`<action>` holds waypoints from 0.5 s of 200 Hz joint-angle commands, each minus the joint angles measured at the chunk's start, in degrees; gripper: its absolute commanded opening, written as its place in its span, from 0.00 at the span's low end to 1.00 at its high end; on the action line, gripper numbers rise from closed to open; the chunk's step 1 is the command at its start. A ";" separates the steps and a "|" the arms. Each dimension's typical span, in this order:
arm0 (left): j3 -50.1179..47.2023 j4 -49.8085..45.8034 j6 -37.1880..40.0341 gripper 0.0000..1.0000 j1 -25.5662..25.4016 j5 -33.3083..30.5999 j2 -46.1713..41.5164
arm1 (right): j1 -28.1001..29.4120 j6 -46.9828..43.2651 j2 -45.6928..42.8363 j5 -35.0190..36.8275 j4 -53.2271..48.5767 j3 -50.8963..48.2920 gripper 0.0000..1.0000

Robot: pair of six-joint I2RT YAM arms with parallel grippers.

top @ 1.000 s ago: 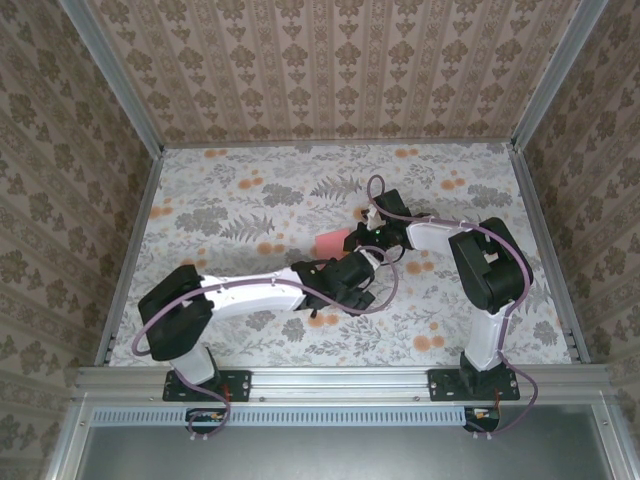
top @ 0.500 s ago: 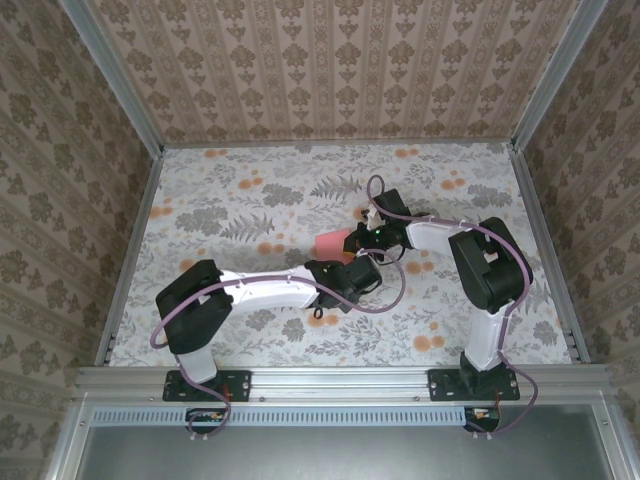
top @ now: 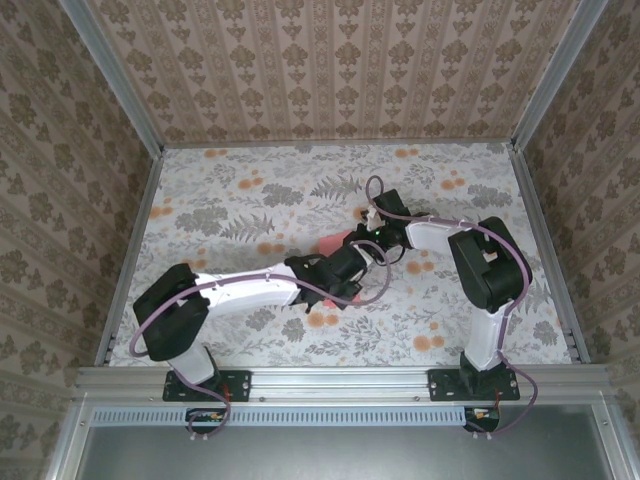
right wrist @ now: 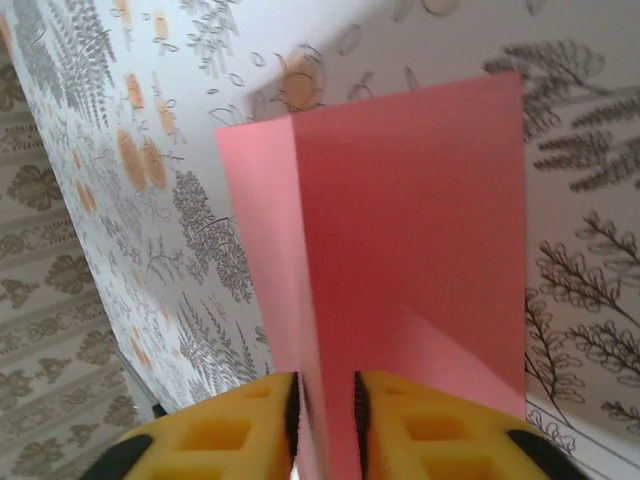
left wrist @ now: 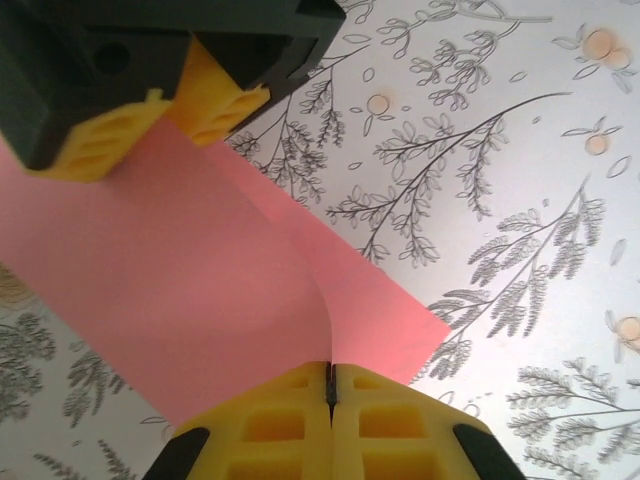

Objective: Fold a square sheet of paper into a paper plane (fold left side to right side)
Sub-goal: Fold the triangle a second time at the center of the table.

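**Square sheet of paper caught between both grippers, mid-table**

Square sheet of paper (top: 334, 243) sits about in the middle of the flowery tablecloth (top: 240, 200), a touch right of centre. From the top camera we only get a small pink patch of it, because both arms reach in over it and their heads nearly meet there.

The left gripper (left wrist: 330, 385) is clamped down on the paper. In its wrist view the two yellow pads (left wrist: 270, 425) are pressed flat together, and a raised edge of the sheet (left wrist: 180, 270) curves up off the cloth and runs straight into the seam between them. The rest of the pink lies on the cloth (left wrist: 500, 200), with one corner pointing off to the right.

The right gripper (right wrist: 325, 400) is trickier. Its pads (right wrist: 225, 430) stand a narrow gap apart and the paper (right wrist: 410, 230) runs up through that gap, but we can't tell whether they're actually biting it or just sitting either side. That view shows a sharp crease running the length of the sheet, with a narrow paler strip left of it and a wider panel on the right.

From the left wrist we also see the right gripper (left wrist: 165, 125) at the far corner of the sheet, yellow tips right at the paper's edge.
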 commanded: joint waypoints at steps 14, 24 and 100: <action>-4.10 6.67 -4.48 0.00 4.45 14.93 -3.41 | -1.45 -2.20 -8.99 5.05 2.57 -1.44 0.40; -5.01 8.36 -5.69 0.00 5.68 17.72 -3.79 | -1.79 -3.03 -11.41 6.67 2.32 -2.80 0.44; -9.94 13.45 -10.77 0.00 11.71 25.65 -5.01 | 1.37 -4.82 -28.37 13.94 1.75 -20.95 0.30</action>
